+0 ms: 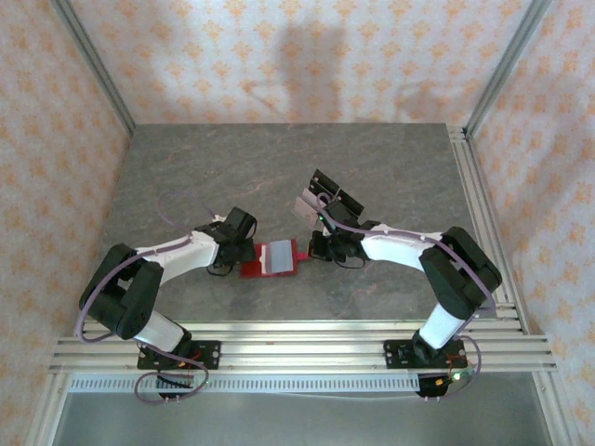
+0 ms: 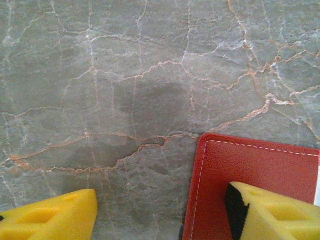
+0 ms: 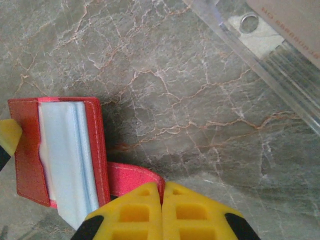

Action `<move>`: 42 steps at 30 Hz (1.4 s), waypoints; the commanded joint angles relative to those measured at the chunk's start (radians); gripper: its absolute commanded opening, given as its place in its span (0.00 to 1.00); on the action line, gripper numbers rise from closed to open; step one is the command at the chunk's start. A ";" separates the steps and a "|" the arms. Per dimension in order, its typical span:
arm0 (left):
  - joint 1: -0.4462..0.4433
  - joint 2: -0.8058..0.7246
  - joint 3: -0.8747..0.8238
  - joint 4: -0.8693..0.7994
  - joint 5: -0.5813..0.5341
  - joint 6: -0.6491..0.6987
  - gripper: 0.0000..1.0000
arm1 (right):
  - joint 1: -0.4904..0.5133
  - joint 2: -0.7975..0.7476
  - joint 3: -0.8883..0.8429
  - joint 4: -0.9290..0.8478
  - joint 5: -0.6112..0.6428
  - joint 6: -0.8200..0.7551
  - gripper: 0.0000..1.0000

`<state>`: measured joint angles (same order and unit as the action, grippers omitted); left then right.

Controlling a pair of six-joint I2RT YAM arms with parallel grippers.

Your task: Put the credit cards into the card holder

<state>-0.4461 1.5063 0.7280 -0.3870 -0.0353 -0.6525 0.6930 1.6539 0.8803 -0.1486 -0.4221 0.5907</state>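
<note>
The card holder (image 1: 276, 258) lies open on the worktop (image 1: 186, 167), roughly midway between the left and right edges and closer to the near edge than the far one. Its red cover is flat on the surface, and the pale inner sleeves (image 3: 65, 155) face up.

Our left gripper (image 2: 160, 200) sits at the holder's left side with its jaws partly apart and nothing clamped between them. One yellow finger (image 2: 280, 210) rests over the red left flap. The other finger (image 2: 55, 217) is over bare worktop, so the flap's stitched edge falls in the gap between them.

Our right gripper (image 3: 162, 187) is at the holder's right side with its fingertips pressed together. The red snap tab (image 3: 132, 177) rises off the surface and runs into the seam between them, so we read it as pinched there.

The credit cards (image 3: 295, 17) are at the clear rack (image 3: 260, 60), which stands just beyond the holder, a little to the right and toward the middle of the worktop. We see a pinkish-grey printed face there, but we cannot tell how many cards there are. We also cannot tell whether the sleeves hold a card.
</note>
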 commanded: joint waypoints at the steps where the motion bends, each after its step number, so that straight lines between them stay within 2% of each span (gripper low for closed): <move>1: -0.015 -0.017 0.013 -0.064 -0.035 0.014 0.70 | -0.006 0.004 0.002 -0.015 0.052 -0.001 0.07; 12: -0.057 -0.031 0.015 -0.066 -0.043 0.001 0.70 | -0.007 0.026 0.011 -0.060 0.088 -0.026 0.14; 28: -0.091 -0.067 0.100 -0.130 -0.077 -0.012 0.71 | -0.007 -0.056 -0.020 -0.116 0.082 -0.028 0.48; 34: -0.092 -0.103 0.111 -0.138 -0.110 -0.026 0.73 | -0.007 -0.060 -0.001 -0.126 0.021 -0.029 0.55; 42: -0.091 -0.135 0.179 -0.212 -0.164 0.012 0.77 | -0.007 -0.160 0.055 -0.209 0.043 -0.048 0.60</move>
<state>-0.5304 1.3975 0.8619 -0.5354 -0.1322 -0.6552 0.6926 1.5532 0.8867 -0.2996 -0.3958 0.5629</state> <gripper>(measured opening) 0.765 0.598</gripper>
